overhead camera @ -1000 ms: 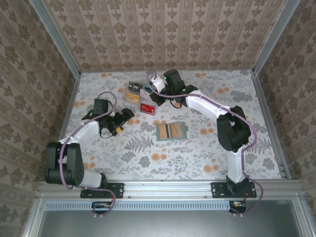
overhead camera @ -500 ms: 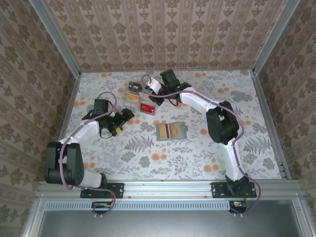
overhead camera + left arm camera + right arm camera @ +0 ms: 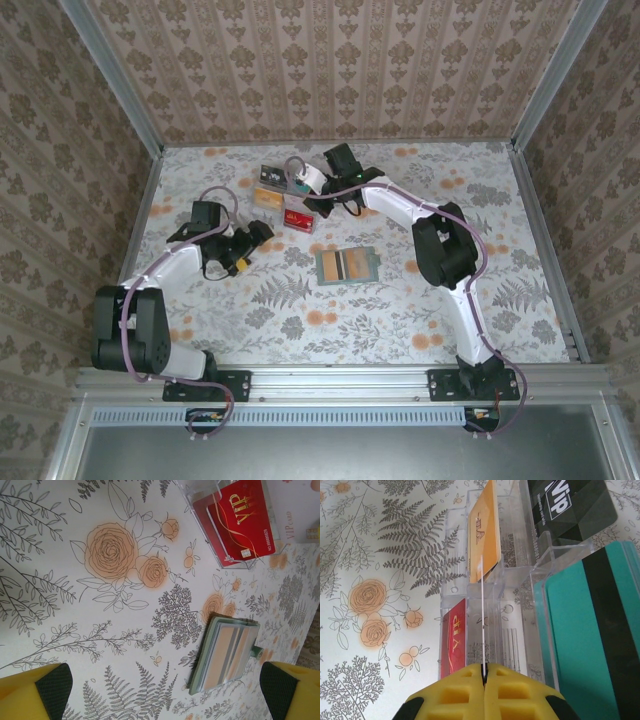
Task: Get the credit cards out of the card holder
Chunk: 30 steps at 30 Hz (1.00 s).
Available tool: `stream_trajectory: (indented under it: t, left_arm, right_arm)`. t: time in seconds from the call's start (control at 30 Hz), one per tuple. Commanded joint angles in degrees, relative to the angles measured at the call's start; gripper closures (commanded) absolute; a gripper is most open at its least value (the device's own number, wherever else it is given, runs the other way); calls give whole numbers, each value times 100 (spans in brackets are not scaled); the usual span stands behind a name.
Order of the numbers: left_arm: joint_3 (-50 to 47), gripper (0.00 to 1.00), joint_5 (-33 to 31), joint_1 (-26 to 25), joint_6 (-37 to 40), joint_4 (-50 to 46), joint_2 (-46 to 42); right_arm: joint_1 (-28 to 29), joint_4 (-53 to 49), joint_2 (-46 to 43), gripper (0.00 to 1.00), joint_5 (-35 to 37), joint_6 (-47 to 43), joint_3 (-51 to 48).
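Grey-green bifold card holder (image 3: 362,263) lies ahead of the left gripper's (image 3: 165,692) spread jaws, tan-orange cards (image 3: 218,655) inside. Right gripper's (image 3: 483,672) jaws pinch a thin white card (image 3: 483,610) edge-on; beyond them, the clear plastic tray's (image 3: 516,570) divider could snag it loose.

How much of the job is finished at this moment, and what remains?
Seemingly done: cards already sit in the clear tray, a red card and an orange card among them. In hand: the right gripper is shut on a thin card, edge-on at the tray. Remaining: the card holder lies open with tan-orange and pale credit cards in its slots; the left gripper is open, holding nothing.
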Motion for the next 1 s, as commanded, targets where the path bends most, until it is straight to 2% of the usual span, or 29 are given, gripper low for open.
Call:
stream_trajectory:
  t: [0.0,0.2,0.4,0.63,0.7,0.8,0.87,0.97]
  left_arm:
    - [-19,0,138,-44,79,9,68]
    - [-6,0,309,-54,47,107,102]
    - [82,0,349,-88,57,94,126]
    - [84,0,307,-116,88,49,103]
    - [80,0,274,-131,90,51,93]
    - [97,0,220,-176,124,14,95]
    - [150,0,140,-251,177,-61,85]
    - [220,0,-19,-389,220,-158,62]
  right_arm:
    - [-37,-173,127,93,-194,-167,221]
    - [-37,-301,138,78,-122,-169,324]
    - [-38,-269,-20,77,69,10,320]
    - [-38,0,-624,76,254,608,-14]
    - [-30,85,-850,74,224,834,-197]
    - [-12,71,-1220,64,353,1438,-483]
    - [-1,-174,-1440,55,817,2105,-572]
    - [-20,-661,-1820,48,1506,3061,-876]
